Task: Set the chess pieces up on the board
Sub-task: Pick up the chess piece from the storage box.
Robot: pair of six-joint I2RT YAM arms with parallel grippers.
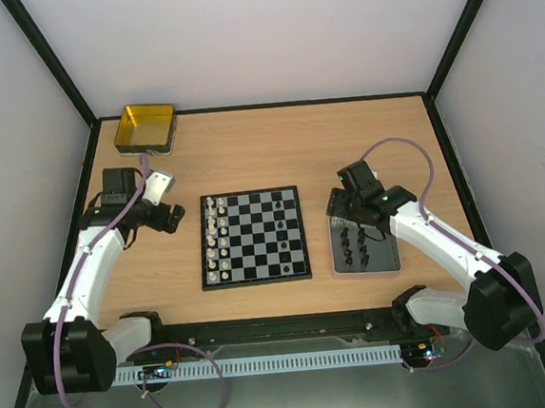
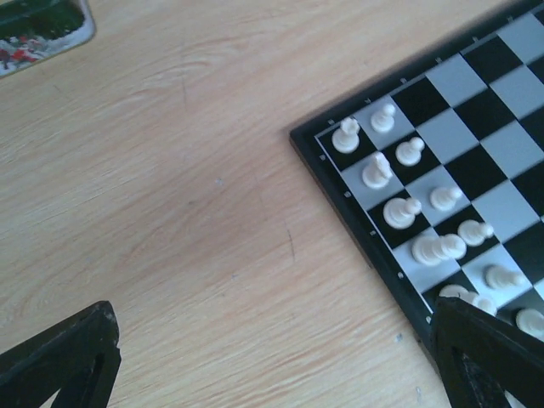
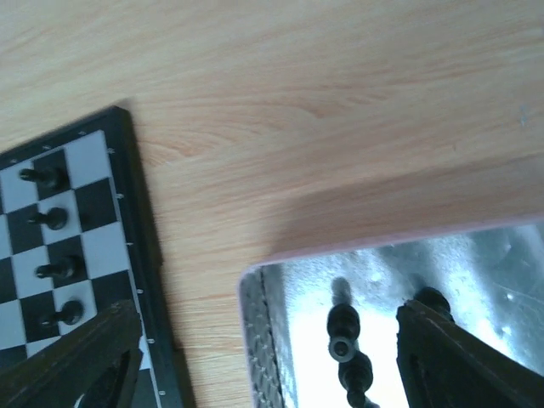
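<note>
The board [image 1: 252,236] lies in the middle of the table. Whitish chess pieces [image 1: 216,237] fill its two left columns, and a few black ones [image 1: 284,227] stand on its right half. More black pieces [image 1: 357,240] lie on a dark grey tray [image 1: 384,261] to the right. My left gripper [image 1: 173,215] hangs open over bare wood beside the board's left corner [image 2: 323,144], holding nothing; whitish pieces [image 2: 399,212] show close by. Over the tray's far-left corner my right gripper [image 1: 340,208] is open and holds nothing, with lying black pieces [image 3: 344,327] and board pawns [image 3: 51,219] in its view.
A yellow tin [image 1: 148,127] sits at the back left. A pale plate is fixed to the arm just behind the left gripper, and a printed tin edge [image 2: 42,30] shows in the left wrist view. Black frame rails border the table.
</note>
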